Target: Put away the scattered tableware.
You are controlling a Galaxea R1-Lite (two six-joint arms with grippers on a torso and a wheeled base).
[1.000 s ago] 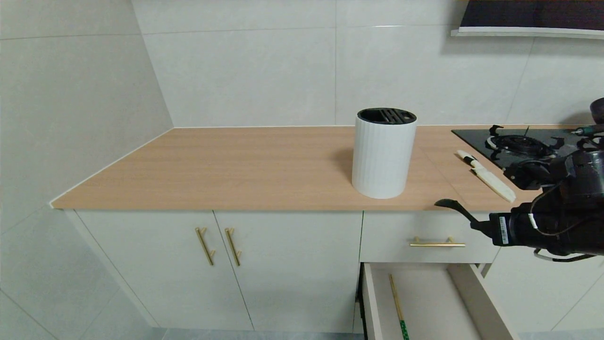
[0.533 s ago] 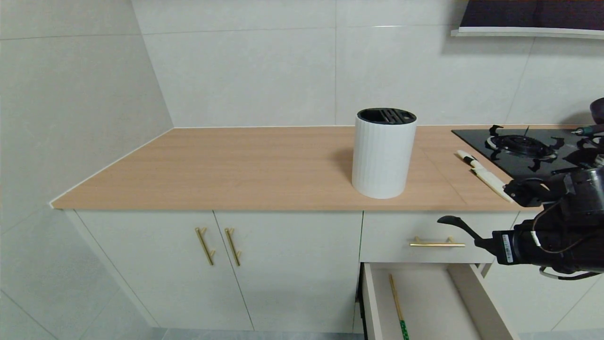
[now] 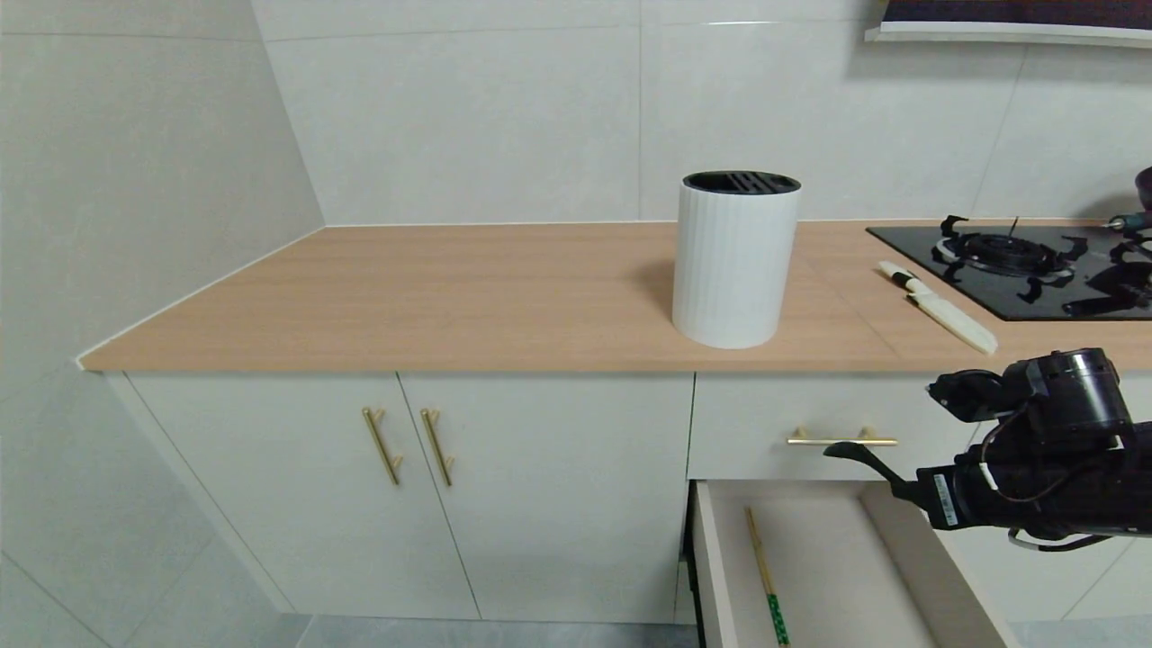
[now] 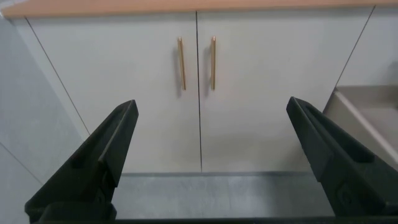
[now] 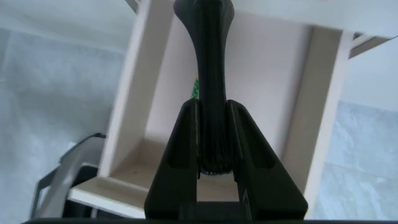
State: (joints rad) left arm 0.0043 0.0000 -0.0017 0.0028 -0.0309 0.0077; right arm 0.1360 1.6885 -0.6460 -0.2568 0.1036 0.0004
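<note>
Black utensil (image 3: pixel 864 457) – slim, curved at its free end, kind unclear
- clamped by its other end between the closed fingers of the right gripper (image 3: pixel 911 490)
- free end juts out level with the upper drawer front, above the far end of the open drawer (image 3: pixel 706 558)
- right wrist view: utensil (image 5: pixel 208 74) runs straight out of the gripper (image 5: pixel 210 115) over the drawer floor, side wall (image 5: pixel 320 112) off to one side

Step in hand, as I judge it: lay the utensil in the drawer
- lower until it is close to the floor before letting go
- keep it lengthwise, alongside the chopstick (image 3: pixel 763 576) and not across it
- keep wrist and fingers off the near wall

Further out
- knife (image 3: pixel 940 308) lies on the counter (image 3: pixel 450 297) beside the stove (image 3: pixel 999 261); likely next
- white holder (image 3: pixel 733 261) stands upright
- left gripper (image 4: pixel 211 109) hangs spread wide, holding nothing, facing the cupboard doors (image 4: pixel 261 99)

Against a second ago
- whole head view has shifted, so the camera moved
- even so, the right arm has sunk: utensil tip was at counter-edge level, now at the drawer handle
- knife, holder and chopstick unmoved
</note>
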